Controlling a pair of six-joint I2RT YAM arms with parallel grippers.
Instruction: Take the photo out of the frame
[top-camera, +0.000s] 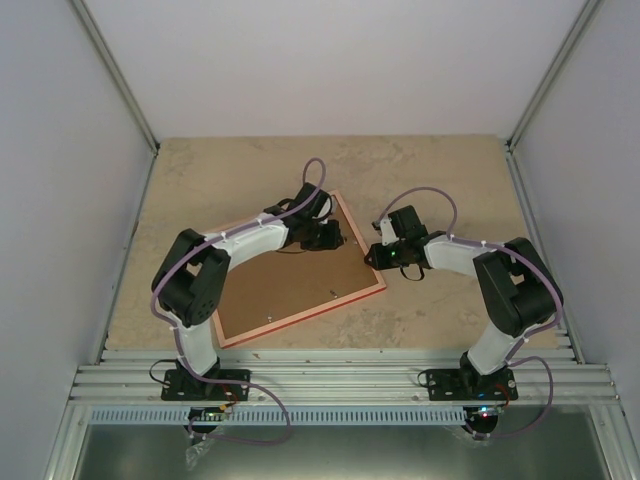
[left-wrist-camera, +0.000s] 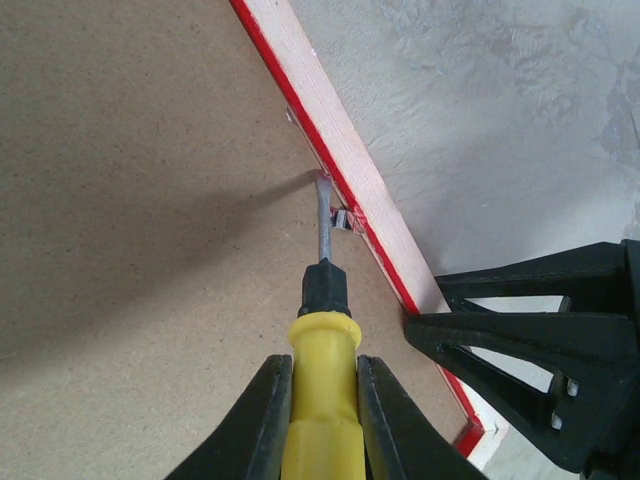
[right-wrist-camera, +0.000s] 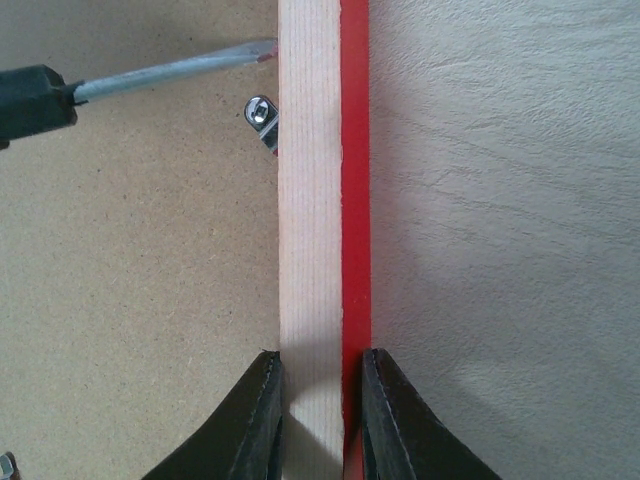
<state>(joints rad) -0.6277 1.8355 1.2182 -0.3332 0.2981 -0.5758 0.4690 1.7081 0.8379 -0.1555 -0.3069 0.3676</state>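
Item: frame (top-camera: 305, 316), which we find lying face down on the table (top-camera: 440, 180) with its brown backing board (top-camera: 290, 285) uppermost.

Photo: we cannot see it. We take it to be under the board, inside the frame.

Left gripper (left-wrist-camera: 322, 380): clenched on the yellow handle of a screwdriver (left-wrist-camera: 322, 330). The blade tip is at the board's edge against the rail, just beside a small metal clip (right-wrist-camera: 262, 115).

Right gripper (right-wrist-camera: 320, 370): pinching the frame's right-hand rail, one finger on each side.

Risks we note:
- The blade sits beside the clip, not on it, so a push could skid along the rail and gouge the wood or board.
- Prying hard could lift the frame out of the right gripper's narrow pinch.
- A tip driven under the board might crease the print below.
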